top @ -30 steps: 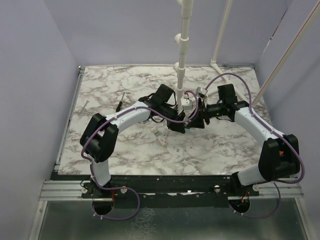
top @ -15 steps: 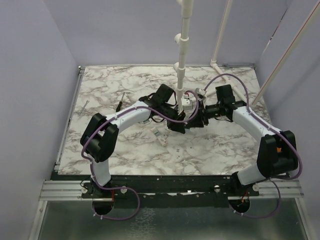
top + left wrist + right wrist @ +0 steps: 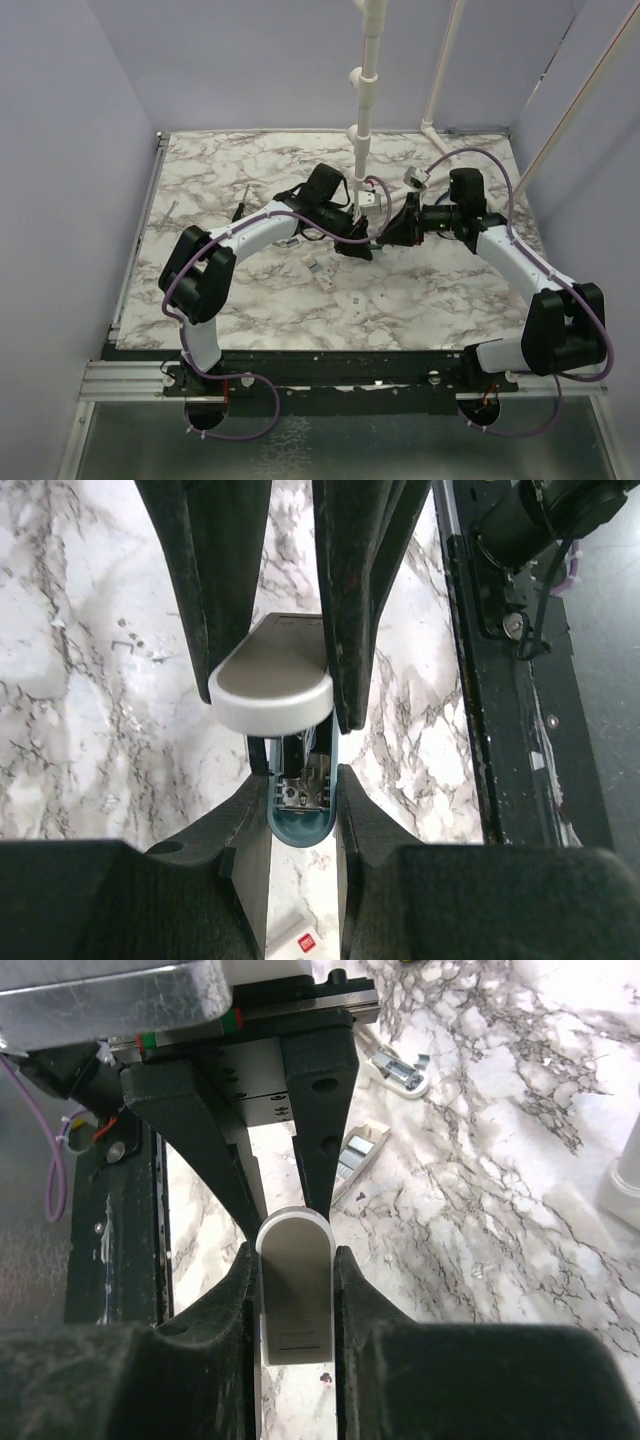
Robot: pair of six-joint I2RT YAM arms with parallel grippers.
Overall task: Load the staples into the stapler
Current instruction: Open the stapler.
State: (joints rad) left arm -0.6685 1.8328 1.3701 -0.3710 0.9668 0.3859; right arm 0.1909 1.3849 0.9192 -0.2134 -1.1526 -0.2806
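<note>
The stapler hangs between both grippers above the middle of the table. My left gripper [image 3: 302, 780] is shut on its teal base [image 3: 300, 825], whose metal staple channel shows inside. My right gripper [image 3: 293, 1260] is shut on the white top cover [image 3: 295, 1300], which stands lifted off the base [image 3: 272, 680]. In the top view the left gripper [image 3: 362, 243] and the right gripper [image 3: 390, 236] meet tip to tip. A thin pale sliver [image 3: 358, 302] lies on the table in front; I cannot tell if it is the staples.
A small white box with a red logo [image 3: 320, 272] lies under the grippers, open in the right wrist view [image 3: 355, 1152]. A white and silver object [image 3: 400, 1068] lies beyond it. A white pipe post [image 3: 362, 150] stands just behind. Small tools [image 3: 240, 205] lie at the left.
My right arm has closed its gripper and its wrist has turned, with the white cover in its jaws. The left arm has barely moved.
</note>
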